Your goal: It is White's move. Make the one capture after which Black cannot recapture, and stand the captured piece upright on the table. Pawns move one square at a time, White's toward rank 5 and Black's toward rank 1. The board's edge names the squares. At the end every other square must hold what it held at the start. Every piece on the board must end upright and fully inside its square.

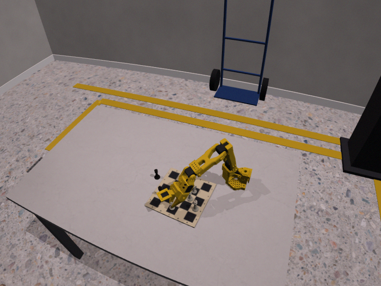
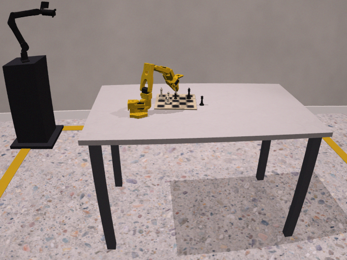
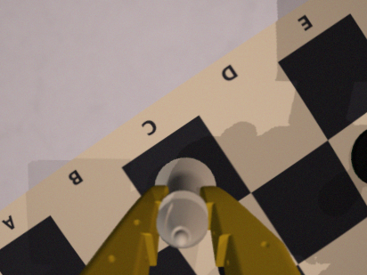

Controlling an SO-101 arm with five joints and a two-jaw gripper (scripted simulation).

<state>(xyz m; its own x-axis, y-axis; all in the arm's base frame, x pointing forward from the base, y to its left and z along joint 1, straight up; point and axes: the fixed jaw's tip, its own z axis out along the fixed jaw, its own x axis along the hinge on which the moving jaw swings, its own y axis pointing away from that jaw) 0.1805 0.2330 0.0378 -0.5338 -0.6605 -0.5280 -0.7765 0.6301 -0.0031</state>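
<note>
The chessboard point(image 1: 185, 200) lies on the table in front of the arm's base. My gripper point(image 3: 183, 190) is shut on a white piece point(image 3: 183, 217), seen from above in the wrist view. The piece stands upright over the dark edge-row square beside the letter C point(image 3: 149, 127); I cannot tell if its base touches the board. In the top view the gripper point(image 1: 172, 200) is low over the board's near left corner. A black pawn point(image 1: 156, 174) stands upright on the table just off the board's far left edge; it also shows in the exterior view point(image 2: 201, 100).
Three more white pieces point(image 1: 190, 197) point(image 1: 195, 205) stand on the board right of the gripper. Black pieces point(image 2: 188, 93) point(image 2: 175, 95) stand on the board; one dark top shows at the wrist view's right edge point(image 3: 361, 155). The arm's base point(image 1: 236, 177) sits right of the board.
</note>
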